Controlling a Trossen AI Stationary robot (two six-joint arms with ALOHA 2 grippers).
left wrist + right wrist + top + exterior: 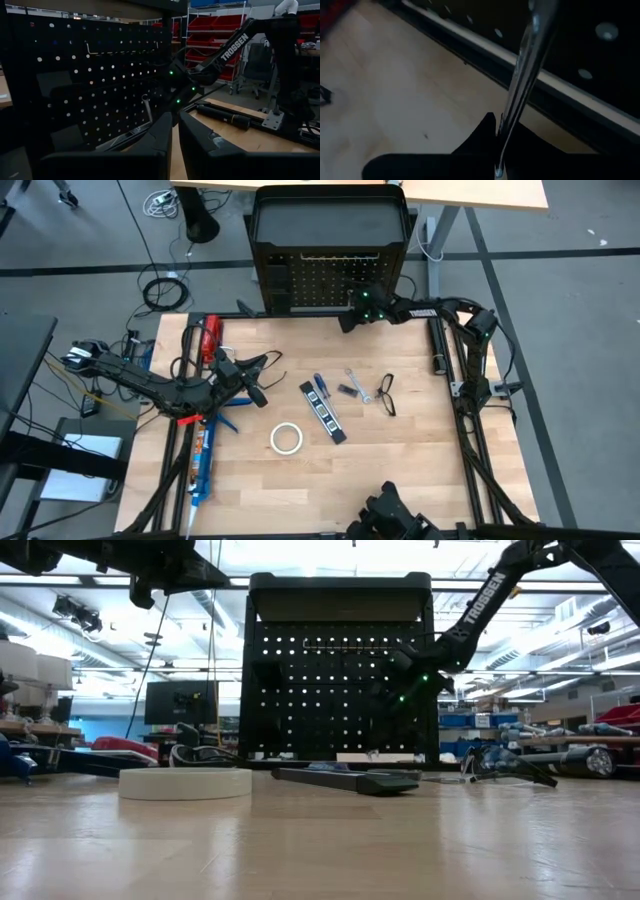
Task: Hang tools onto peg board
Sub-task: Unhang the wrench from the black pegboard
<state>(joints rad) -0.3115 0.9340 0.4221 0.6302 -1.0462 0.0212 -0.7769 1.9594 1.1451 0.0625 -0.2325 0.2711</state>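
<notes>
Grey floor (560, 290) surrounds the pale wooden surface (400, 470), with cables (165, 288) coiled at upper left. Another wooden desk (480, 192) lies along the top edge. In the low view, ceiling strip lights (120, 580) glow above; a dark monitor (180, 700) stands at left. Red bins (210, 25) fill shelves at upper right.

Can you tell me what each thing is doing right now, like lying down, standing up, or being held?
Peg board: standing upright.
Right gripper: at the peg board, jaws shut on a silver wrench.
Left gripper: over the table's left side, jaws shut, nothing held.
Tape roll: lying flat.
Screwdriver: lying flat.
Second wrench: lying flat.
Safety glasses: resting on the table.
</notes>
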